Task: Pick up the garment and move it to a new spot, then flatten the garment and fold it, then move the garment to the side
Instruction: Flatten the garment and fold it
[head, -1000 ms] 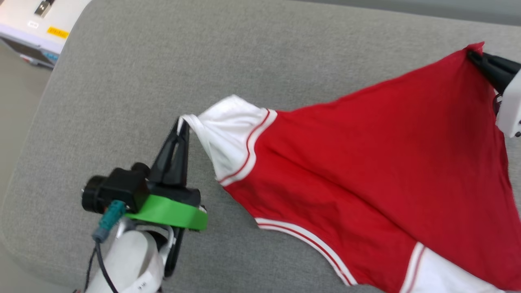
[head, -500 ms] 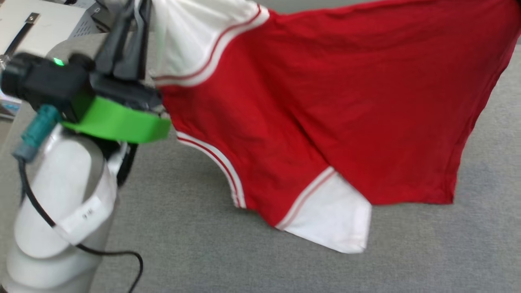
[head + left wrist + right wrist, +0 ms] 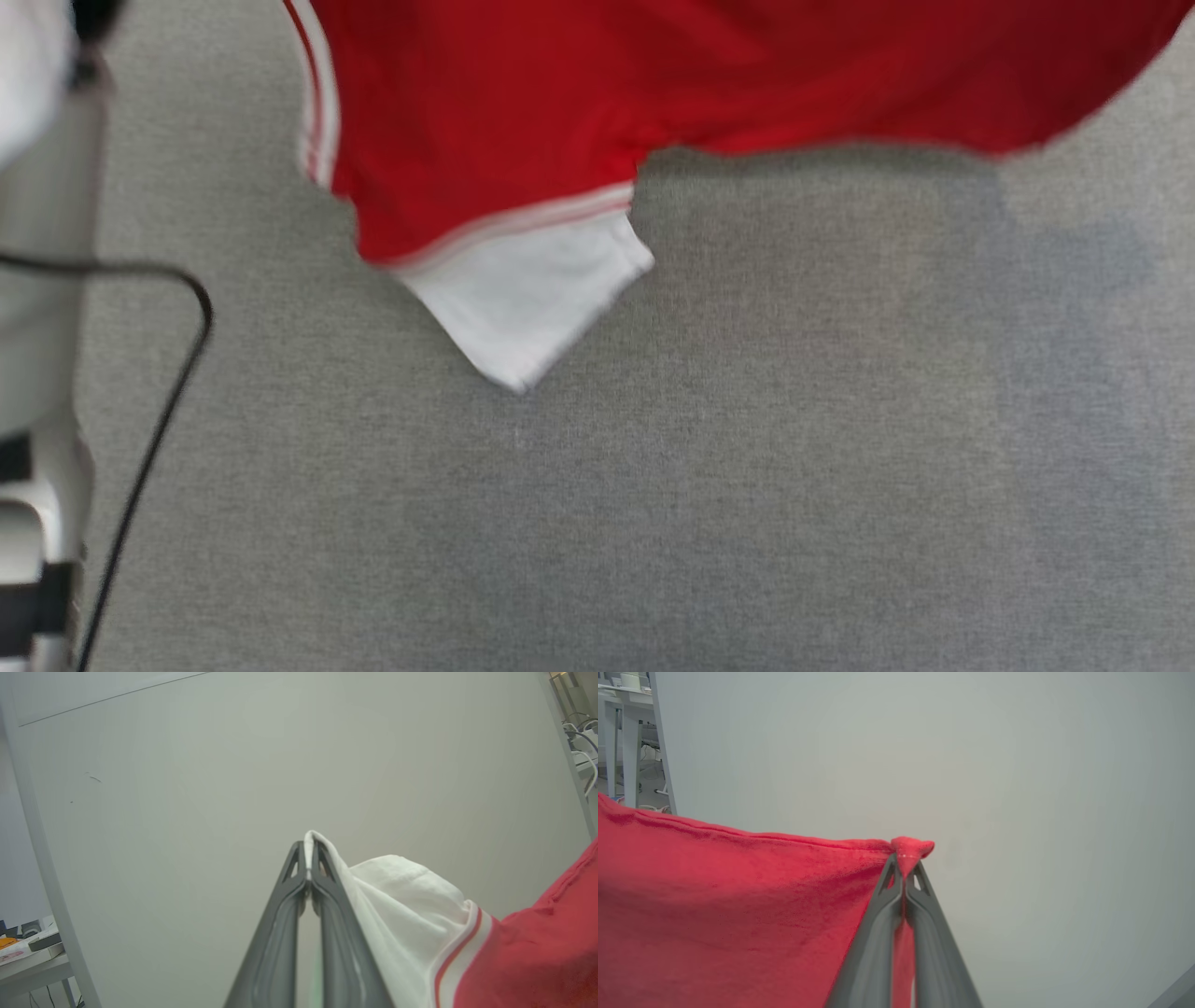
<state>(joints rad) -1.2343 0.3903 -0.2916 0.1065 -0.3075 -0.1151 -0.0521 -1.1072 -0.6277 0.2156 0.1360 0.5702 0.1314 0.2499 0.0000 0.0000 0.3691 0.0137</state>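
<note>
The left gripper (image 3: 308,854) is pinched shut on the tip of one white sleeve (image 3: 402,896) of the garment (image 3: 537,952). The right gripper (image 3: 905,865) is clamped on a red corner, with a small nub of cloth bunched past its fingertips. One garment hangs between two grippers, its top edge drawn taut in the right wrist view. Beyond both grippers stands a plain pale panel (image 3: 233,765).

In the blurred head view the red body crosses the top. Its lower edge ends above the grey surface (image 3: 747,485), and the second white sleeve (image 3: 523,289) dangles lowest; whether it touches I cannot tell. Open grey spreads below and to the right. At the left edge are one pale forearm (image 3: 37,327) and one black cable (image 3: 159,392).
</note>
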